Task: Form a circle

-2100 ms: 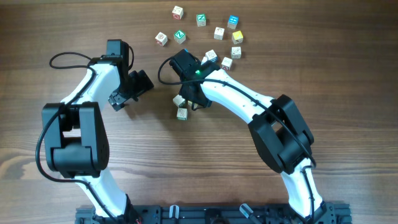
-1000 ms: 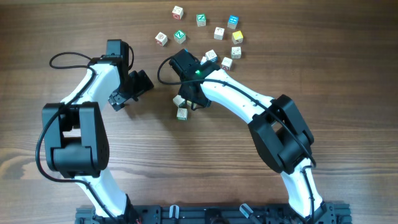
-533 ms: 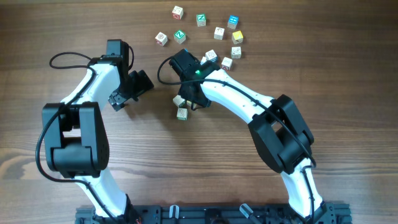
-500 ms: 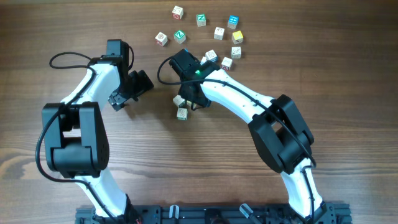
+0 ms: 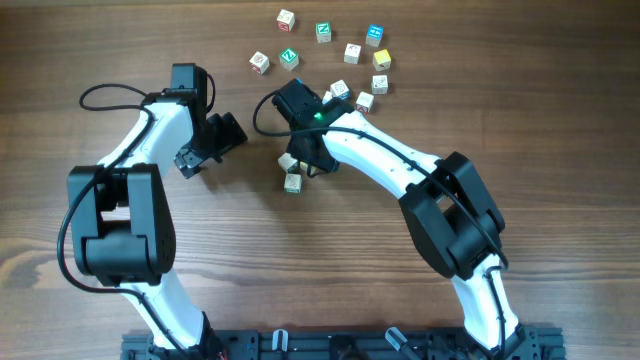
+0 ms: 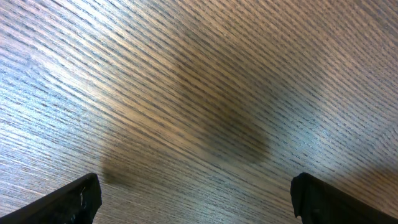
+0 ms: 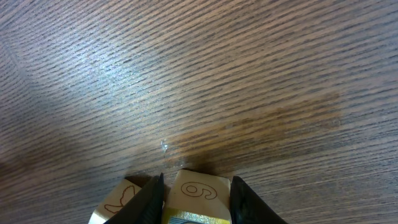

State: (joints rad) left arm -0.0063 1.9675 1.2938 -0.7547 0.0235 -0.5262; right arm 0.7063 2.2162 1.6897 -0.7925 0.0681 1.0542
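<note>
Several small cream letter cubes and one yellow cube point(image 5: 381, 61) make a small ring, the circle point(image 5: 364, 101), at the back right of centre. My right gripper point(image 5: 298, 162) point(image 7: 198, 200) is in front of that ring and is part open around a cream cube marked with a 6 point(image 7: 200, 185) point(image 5: 288, 160). A second cream cube with a bird outline point(image 7: 115, 202) point(image 5: 292, 183) lies just outside its left finger. My left gripper point(image 5: 208, 148) point(image 6: 199, 202) hangs open over bare wood to the left, with nothing between its fingers.
More loose cubes lie at the back: a white one point(image 5: 286, 18), two green-faced ones point(image 5: 323, 32) point(image 5: 289, 58), a blue one point(image 5: 375, 35) and a cream one point(image 5: 259, 62). The wooden table point(image 5: 520, 120) stretches out around both arms.
</note>
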